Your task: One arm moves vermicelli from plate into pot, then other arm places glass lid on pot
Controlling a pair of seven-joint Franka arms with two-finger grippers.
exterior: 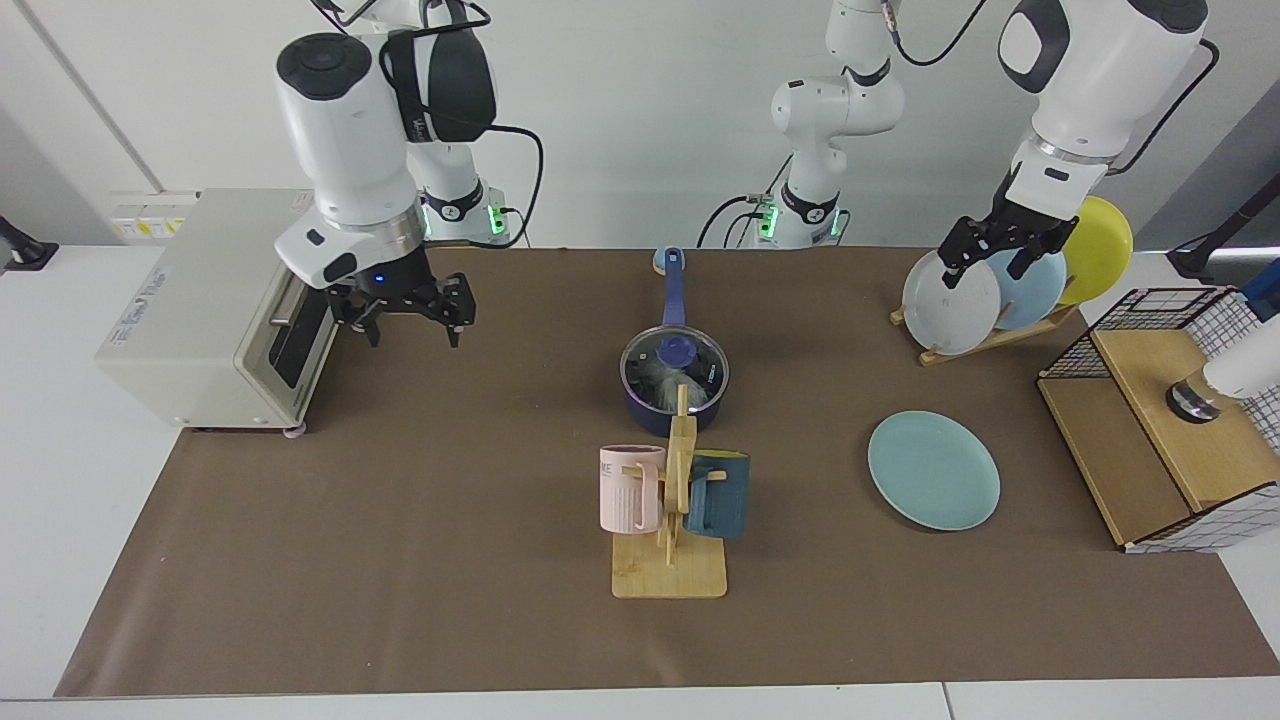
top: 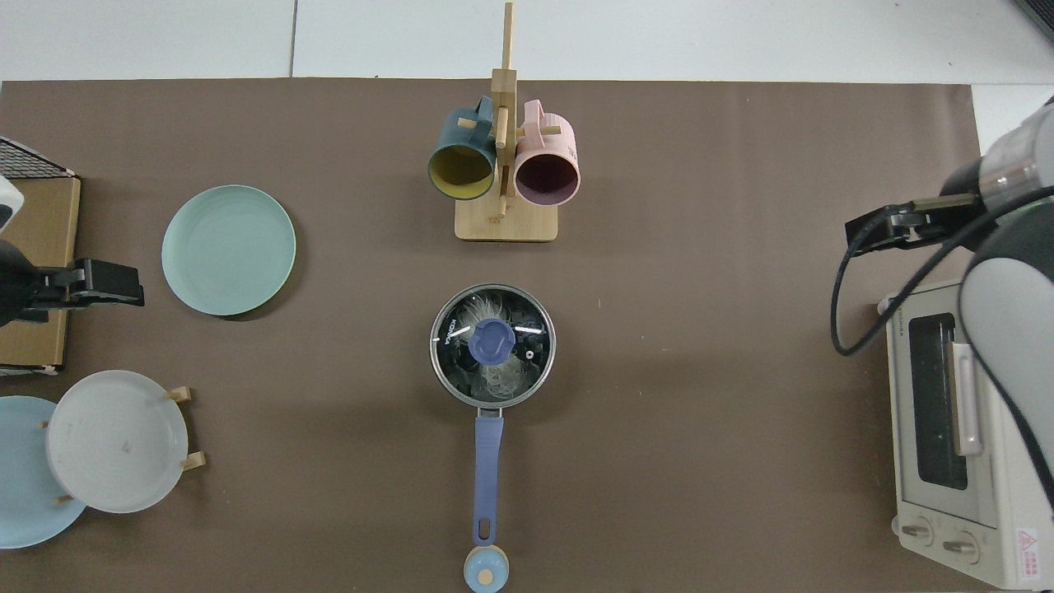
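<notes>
The dark navy pot [exterior: 675,398] stands mid-table, its blue handle [top: 486,461] pointing toward the arm bases. The glass lid [top: 527,325] with its blue knob [exterior: 678,350] sits on the pot. Through the glass, the white vermicelli [top: 498,380] shows inside. The teal plate [exterior: 933,470] lies bare on the mat. My right gripper [exterior: 412,330] hangs open and empty above the mat beside the toaster oven, well away from the pot. My left gripper [exterior: 985,270] waits open and empty, raised in front of the dish rack.
A toaster oven [exterior: 230,300] stands at one end of the table. A wooden mug tree [exterior: 670,560] with a pink and a dark teal mug stands in front of the pot. A dish rack [exterior: 990,335] with three plates and a wire-sided wooden box [exterior: 1160,430] are by the teal plate.
</notes>
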